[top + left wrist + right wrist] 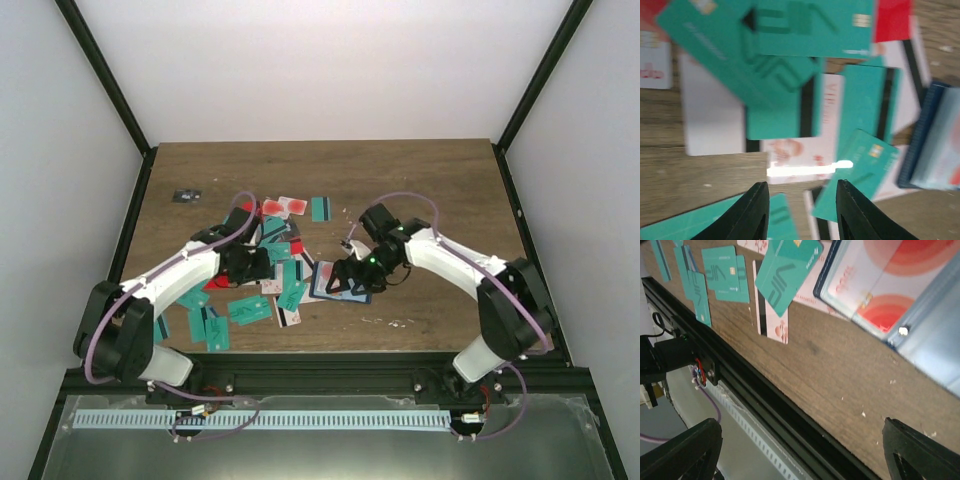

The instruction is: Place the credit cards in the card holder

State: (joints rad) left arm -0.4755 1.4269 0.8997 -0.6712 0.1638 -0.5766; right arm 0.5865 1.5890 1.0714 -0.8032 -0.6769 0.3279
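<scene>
Many credit cards (pixel 262 290), mostly teal, some red or white with red blotches, lie spread over the left middle of the table. The navy card holder (pixel 332 284) lies open just right of them. In the right wrist view its clear pockets (pixel 890 285) show a red-and-white card inside. My left gripper (pixel 270 266) hovers low over the cards, open and empty (pixel 802 207), with teal cards (pixel 790 85) ahead and the holder's edge (pixel 920 145) at the right. My right gripper (pixel 343 278) is beside the holder, wide open and empty (pixel 800 450).
A tiny black-grey object (pixel 186 195) lies at the far left of the table. The black front rail (pixel 740 385) runs close below the right gripper. Black frame posts (pixel 110 80) stand at the back corners. Small crumbs dot the wood (pixel 395 322) near the front.
</scene>
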